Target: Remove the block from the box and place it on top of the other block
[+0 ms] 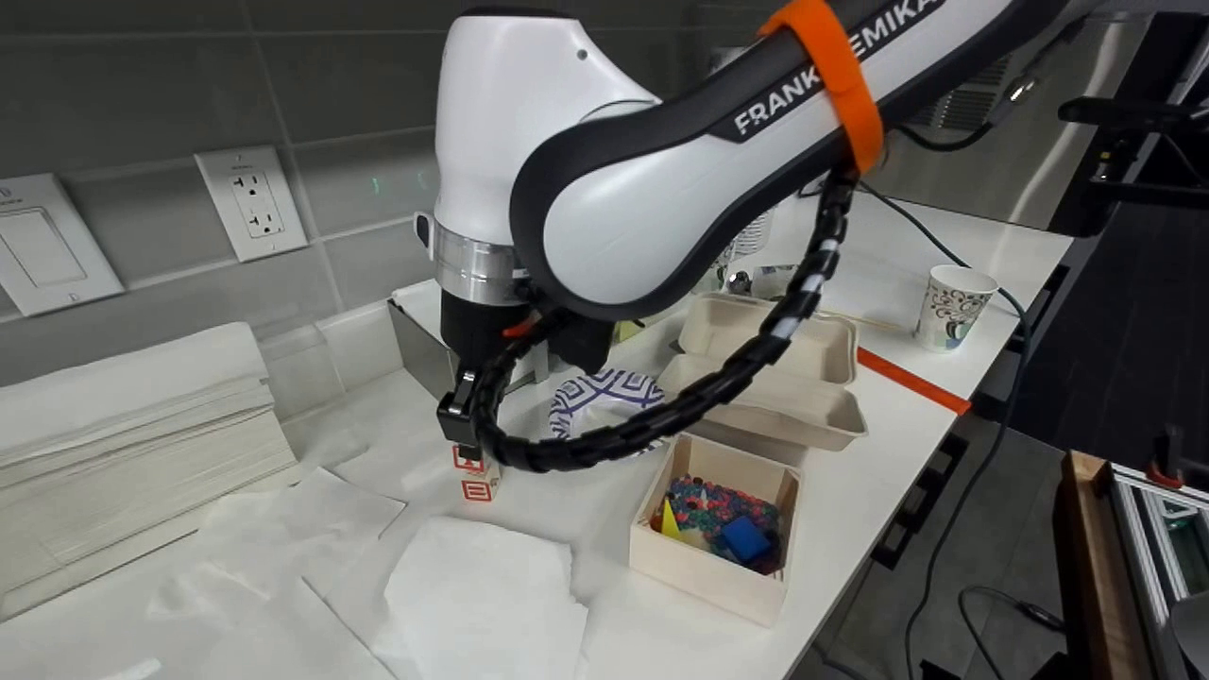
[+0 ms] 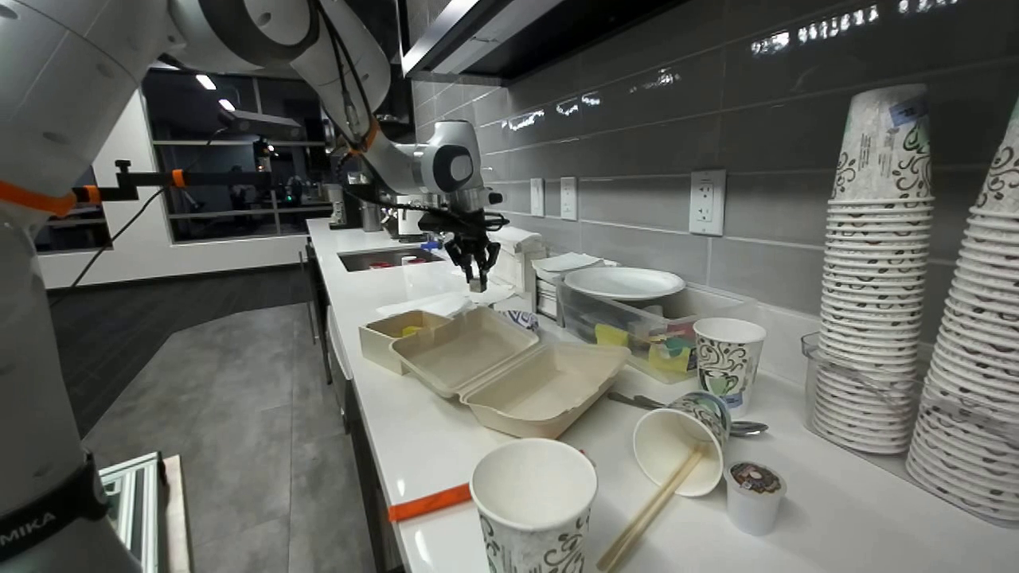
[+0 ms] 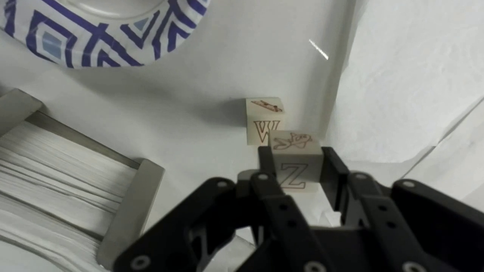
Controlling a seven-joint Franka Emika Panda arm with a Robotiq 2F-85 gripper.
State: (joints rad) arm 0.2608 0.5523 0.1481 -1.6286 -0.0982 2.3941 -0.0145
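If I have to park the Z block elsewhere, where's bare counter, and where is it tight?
Bare counter lies between the clamshell container and the orange strip. Another patch runs between the open tan box and the white sheet nearest it. It's crowded around the tipped paper cup, with chopsticks at its mouth and a coffee pod beside it.

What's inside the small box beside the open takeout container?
In the box: small red and teal bits, a blue piece and a yellow piece. Whatever lies under them is covered and can't be seen.

Hand (image 3: 299, 165) grips block Z (image 3: 297, 165), partly hiding block W (image 3: 263, 118)
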